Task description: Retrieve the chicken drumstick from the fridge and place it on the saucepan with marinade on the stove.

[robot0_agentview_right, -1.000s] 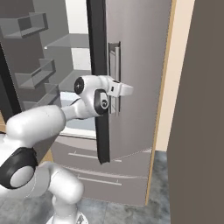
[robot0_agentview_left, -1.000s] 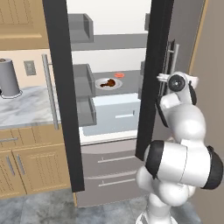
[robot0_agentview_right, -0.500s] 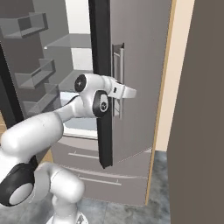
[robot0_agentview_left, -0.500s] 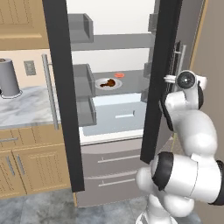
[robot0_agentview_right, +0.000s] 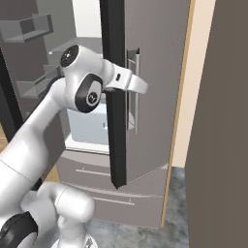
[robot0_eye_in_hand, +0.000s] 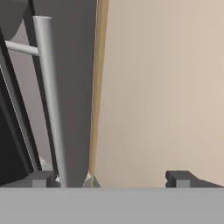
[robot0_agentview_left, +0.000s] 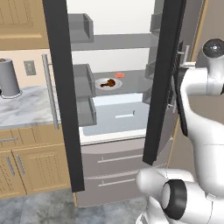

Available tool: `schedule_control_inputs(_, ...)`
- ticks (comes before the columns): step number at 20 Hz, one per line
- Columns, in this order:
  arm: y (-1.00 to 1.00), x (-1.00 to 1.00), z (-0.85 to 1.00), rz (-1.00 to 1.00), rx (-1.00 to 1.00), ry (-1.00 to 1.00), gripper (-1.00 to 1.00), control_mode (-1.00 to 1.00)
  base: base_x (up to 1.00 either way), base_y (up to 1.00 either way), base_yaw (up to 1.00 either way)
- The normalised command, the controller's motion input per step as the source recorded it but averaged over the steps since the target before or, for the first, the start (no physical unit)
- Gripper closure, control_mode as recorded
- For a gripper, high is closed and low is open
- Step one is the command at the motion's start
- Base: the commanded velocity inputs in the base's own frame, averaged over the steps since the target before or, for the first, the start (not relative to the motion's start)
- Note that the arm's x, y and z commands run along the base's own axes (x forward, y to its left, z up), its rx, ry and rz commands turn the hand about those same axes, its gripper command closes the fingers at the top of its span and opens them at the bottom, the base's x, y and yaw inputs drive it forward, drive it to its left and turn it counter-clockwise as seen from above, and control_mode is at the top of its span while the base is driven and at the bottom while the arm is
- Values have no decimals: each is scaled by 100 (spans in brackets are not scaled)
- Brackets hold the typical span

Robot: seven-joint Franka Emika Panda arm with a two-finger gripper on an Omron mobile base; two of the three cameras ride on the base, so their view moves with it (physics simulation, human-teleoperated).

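A simulated kitchen: a marble counter (robot0_agentview_left: 26, 107) at left, then the tall grey metal French-door fridge (robot0_agentview_left: 116, 131) with both doors open, the small dark reddish-brown chicken drumstick (robot0_agentview_left: 110, 83) on a white plate (robot0_agentview_left: 102, 84) on its middle shelf; at right, the arm's jaws (robot0_eye_in_hand: 109, 178) stand wide, empty, beside the door's bar handle (robot0_eye_in_hand: 49, 96)

text: none legible | labels: none | brands: none | signs: none
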Motion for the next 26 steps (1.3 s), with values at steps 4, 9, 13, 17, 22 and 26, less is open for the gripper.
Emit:
schedule_control_inputs(4,38,-100,59,0,-2,8,-100,-100,0,0,0)
schedule_control_inputs(9,100,-77,-1,10,-17,0,-100,-100,0,0,0)
schedule_control_inputs(13,100,-35,-15,12,-22,-5,-100,-100,0,0,0)
schedule_control_inputs(17,98,-4,-1,7,-8,-15,-100,-100,0,0,0)
schedule_control_inputs(22,50,6,0,0,-1,-6,-100,-100,0,0,0)
schedule_control_inputs(26,17,9,0,0,0,-1,-100,-100,0,0,0)
